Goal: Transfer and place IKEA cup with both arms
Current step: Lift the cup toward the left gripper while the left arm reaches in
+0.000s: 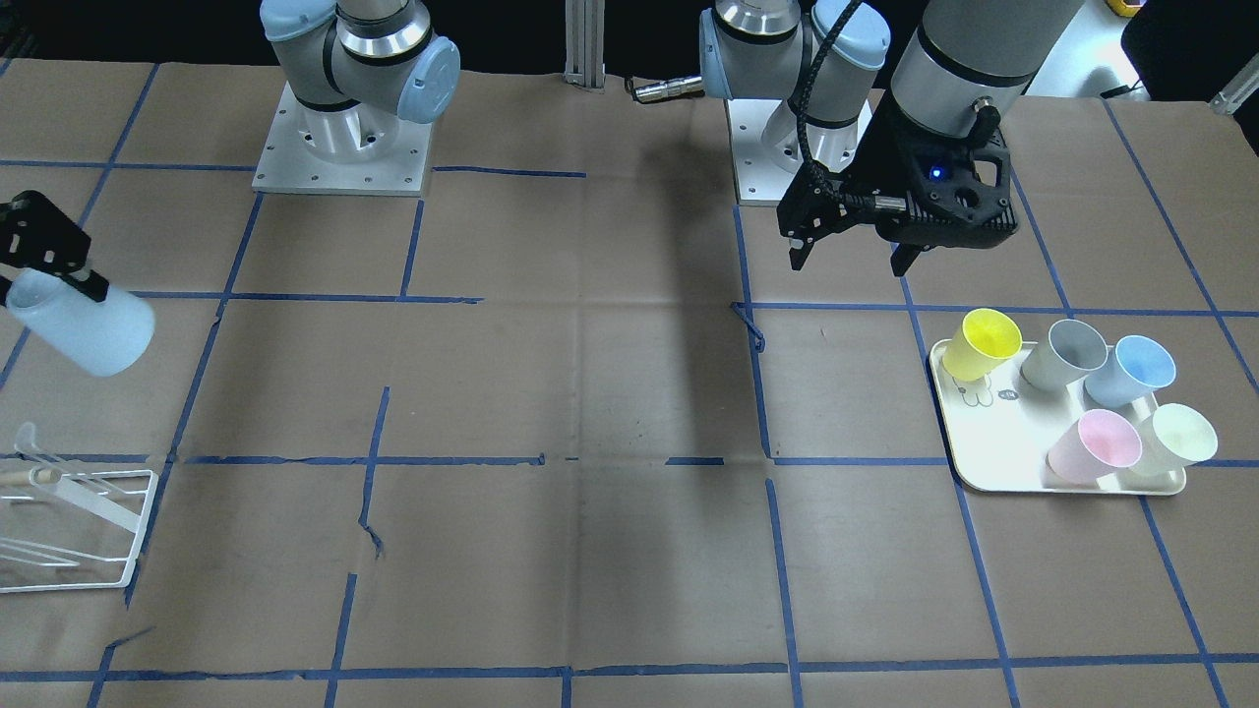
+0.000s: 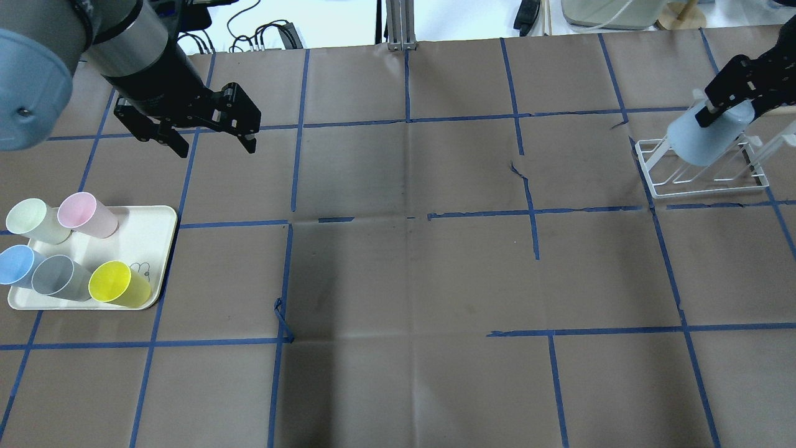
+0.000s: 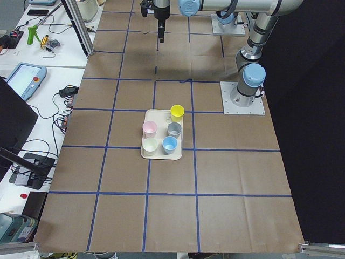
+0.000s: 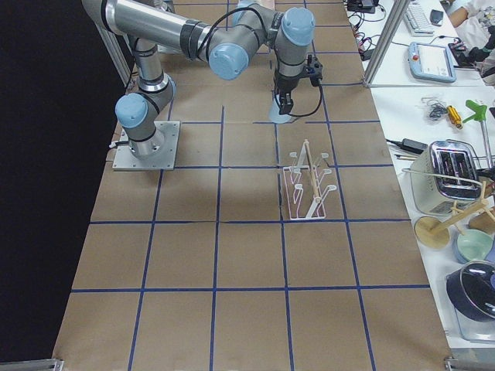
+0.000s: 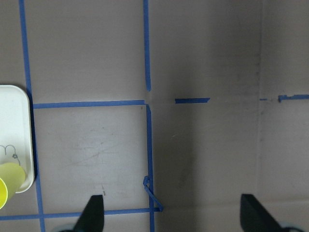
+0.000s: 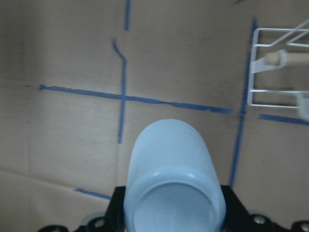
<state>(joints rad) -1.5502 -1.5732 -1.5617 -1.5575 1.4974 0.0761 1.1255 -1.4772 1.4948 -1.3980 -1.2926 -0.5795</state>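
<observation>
Right gripper (image 2: pixel 715 115) — jaws closed on the IKEA cup (image 2: pixel 706 140), which is held tilted off the table in the upper right of the overhead frame, near the white wire rack (image 2: pixel 659 180). Left gripper (image 2: pixel 217 149) — jaws spread wide, upper left, over brown paper just beyond the cream tray (image 2: pixel 155 214) carrying five coloured cups.
</observation>
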